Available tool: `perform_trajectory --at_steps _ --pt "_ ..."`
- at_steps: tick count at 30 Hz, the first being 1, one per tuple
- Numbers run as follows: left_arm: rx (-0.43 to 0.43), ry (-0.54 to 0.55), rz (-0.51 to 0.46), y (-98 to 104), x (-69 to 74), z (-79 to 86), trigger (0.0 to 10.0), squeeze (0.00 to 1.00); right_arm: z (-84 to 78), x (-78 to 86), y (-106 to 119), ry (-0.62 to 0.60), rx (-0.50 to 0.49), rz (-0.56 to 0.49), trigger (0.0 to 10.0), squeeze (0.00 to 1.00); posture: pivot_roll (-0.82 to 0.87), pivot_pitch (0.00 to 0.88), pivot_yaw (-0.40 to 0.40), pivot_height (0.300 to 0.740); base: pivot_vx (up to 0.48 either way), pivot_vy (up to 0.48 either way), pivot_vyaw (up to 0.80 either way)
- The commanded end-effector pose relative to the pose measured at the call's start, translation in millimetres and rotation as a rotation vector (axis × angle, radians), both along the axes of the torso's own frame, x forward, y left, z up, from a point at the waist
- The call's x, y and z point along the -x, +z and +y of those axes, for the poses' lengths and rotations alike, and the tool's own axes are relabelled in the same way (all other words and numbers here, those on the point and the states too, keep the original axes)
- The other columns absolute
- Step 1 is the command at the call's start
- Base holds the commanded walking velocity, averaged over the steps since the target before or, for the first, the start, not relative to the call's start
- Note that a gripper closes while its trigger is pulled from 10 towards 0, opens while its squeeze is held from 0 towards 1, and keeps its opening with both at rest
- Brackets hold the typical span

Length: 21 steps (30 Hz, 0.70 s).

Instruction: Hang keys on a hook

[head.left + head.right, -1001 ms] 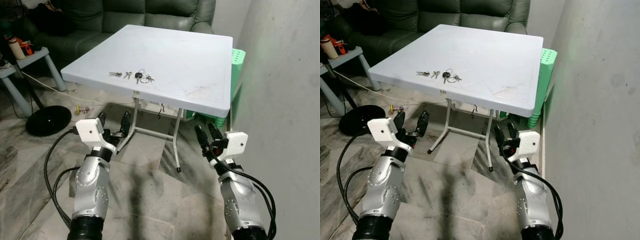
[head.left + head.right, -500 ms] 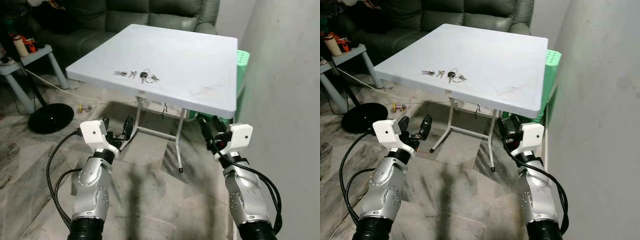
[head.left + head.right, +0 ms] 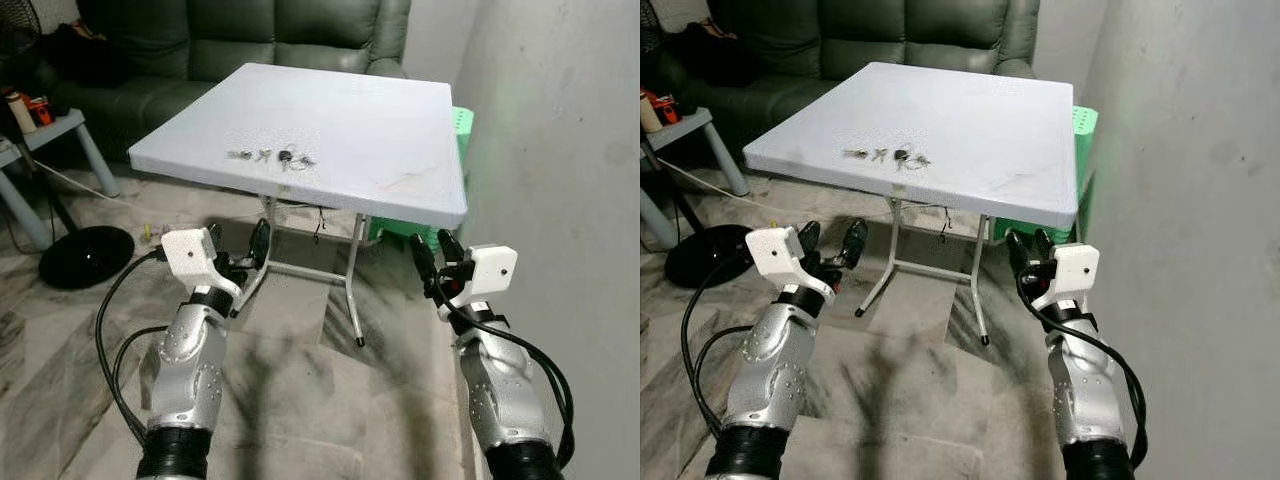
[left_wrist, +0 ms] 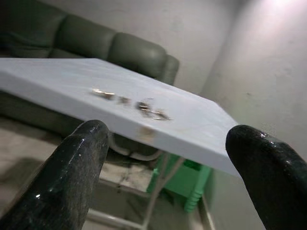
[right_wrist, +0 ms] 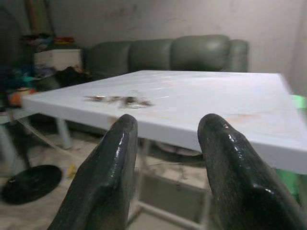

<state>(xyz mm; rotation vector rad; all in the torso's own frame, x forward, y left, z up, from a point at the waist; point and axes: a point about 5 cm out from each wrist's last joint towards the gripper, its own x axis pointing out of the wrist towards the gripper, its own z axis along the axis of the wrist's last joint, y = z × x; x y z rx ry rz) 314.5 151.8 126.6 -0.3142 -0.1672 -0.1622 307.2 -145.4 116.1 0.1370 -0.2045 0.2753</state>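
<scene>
A small bunch of keys (image 3: 270, 156) lies on the white square table (image 3: 370, 130), close to its near edge and left of centre; the left wrist view has the keys (image 4: 144, 106) at the table's rim. My left gripper (image 3: 237, 243) hangs open in front of the table, above the level of its top. To the right, my right gripper (image 3: 432, 252) is also open, in front of the table's near right corner. Nothing is between either pair of fingers. In the right wrist view the keys (image 5: 122, 100) lie beyond the fingers.
A dark green sofa (image 3: 240, 40) stands behind the table. At the left are a small grey side table (image 3: 40, 135) and a black round fan base (image 3: 85, 255) on the marble floor. A green stool (image 3: 462, 135) sits between table and the white wall (image 3: 560, 150) on the right.
The camera has shifted, so the table sits a little differently in view. The left gripper is at about the same height; the right one is now higher and nearer the corner.
</scene>
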Motion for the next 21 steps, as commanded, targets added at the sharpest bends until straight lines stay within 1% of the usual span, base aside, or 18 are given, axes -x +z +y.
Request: perform_trajectory --at_steps 1,14,21 --pt "0.003 -0.007 -0.006 2.5 -1.4 -1.3 10.0 0.0 -1.1 -1.7 6.0 0.005 0.015 -0.021 10.0 0.0 0.0 0.0 -0.048 0.715 0.0 0.472 0.0" --pt "0.006 -0.016 -0.008 3.0 -4.0 -3.3 10.0 0.0 -2.5 -1.5 6.9 0.011 0.031 -0.022 10.0 0.0 -0.01 0.0 -0.054 0.715 0.0 0.47 0.0" --pt "0.009 -0.023 -0.002 1.9 -4.8 -5.1 10.0 0.0 -3.1 -1.4 6.7 0.011 0.034 -0.022 10.0 0.0 -0.01 0.0 -0.055 0.715 0.0 0.385 0.0"
